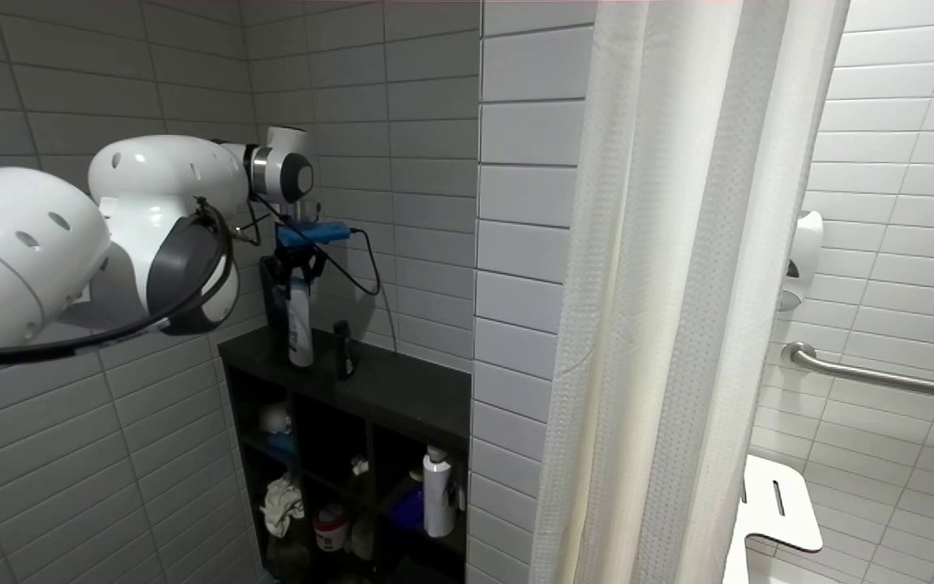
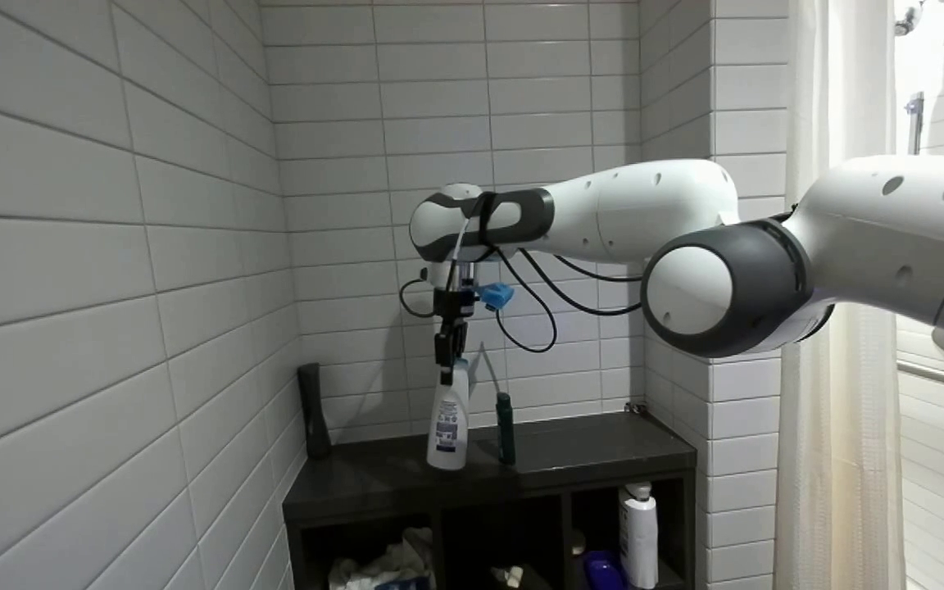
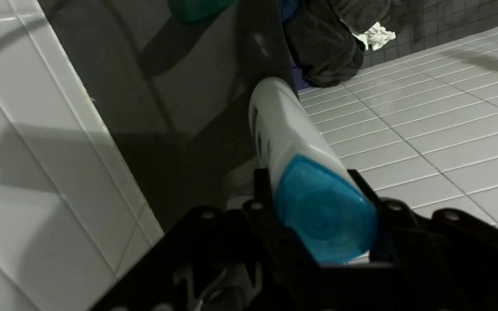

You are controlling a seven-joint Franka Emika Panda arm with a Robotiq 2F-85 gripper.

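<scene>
Robotiq gripper (image 3: 309, 177), clamped on blue-capped white bottle (image 2: 448, 426). Risk: sideways swing could topple slim green bottle (image 2: 506, 430) just beside; slack grip could drop the former.

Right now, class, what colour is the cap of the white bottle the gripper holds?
The cap is bright blue, clearest in the wrist view.

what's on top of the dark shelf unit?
Slim dark green bottle, tall dark object. Claw holds the white bottle on or above the shelf top; contact unclear, and the patch behind its base is covered.
</scene>
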